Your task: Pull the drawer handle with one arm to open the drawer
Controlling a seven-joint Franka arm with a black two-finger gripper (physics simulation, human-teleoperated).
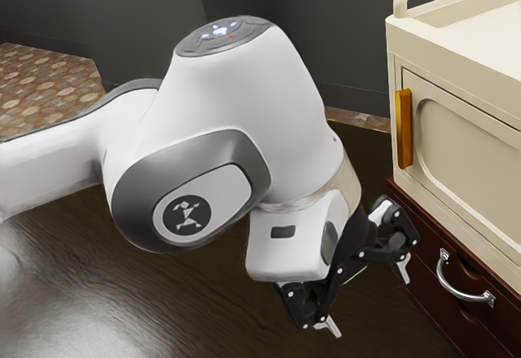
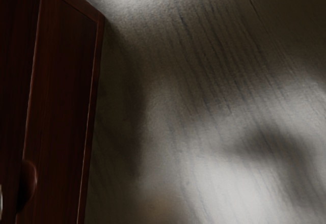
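Drawer handle (image 1: 461,294) on the cabinet (image 1: 421,224) looked stiff, slippery, best grabbed mid-bow, and the gripper (image 1: 367,299) gaped empty near that cabinet!

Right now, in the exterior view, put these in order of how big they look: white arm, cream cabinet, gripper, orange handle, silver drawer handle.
White arm
Cream cabinet
Gripper
Orange handle and silver drawer handle: too alike to rank

Your arm (image 1: 260,89) has: white shell, grey panels (image 1: 134,195), round dark badge (image 1: 188,214), blue lights (image 1: 220,29); black gripper (image 1: 366,299), pale-tipped, seemingly silver-screwed.
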